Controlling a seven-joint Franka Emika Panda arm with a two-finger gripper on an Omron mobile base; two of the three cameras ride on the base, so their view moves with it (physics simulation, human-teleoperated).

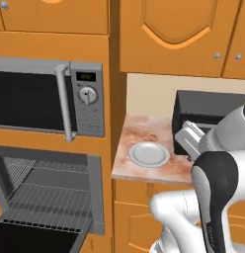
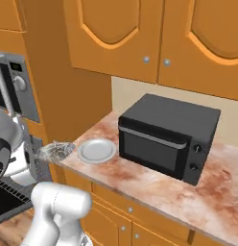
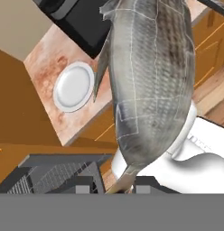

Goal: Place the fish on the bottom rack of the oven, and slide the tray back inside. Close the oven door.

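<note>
clearly the pincer (image 3: 119, 186) grips the fish (image 3: 150, 81) between its tips, fish reaching away.

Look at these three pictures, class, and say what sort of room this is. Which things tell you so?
Most likely a home kitchen, computer-rendered. Orange cabinets hang above a marbled counter, a microwave sits over a built-in oven with wire racks, and a white plate lies on the counter.

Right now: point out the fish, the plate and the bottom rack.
fish (image 3: 152, 85): hand view, middle of its speckled flank.
plate (image 1: 148, 154): left base view, centre of the white dish on the counter.
bottom rack (image 1: 48, 205): left base view, mid bars of the wire grid.
</note>
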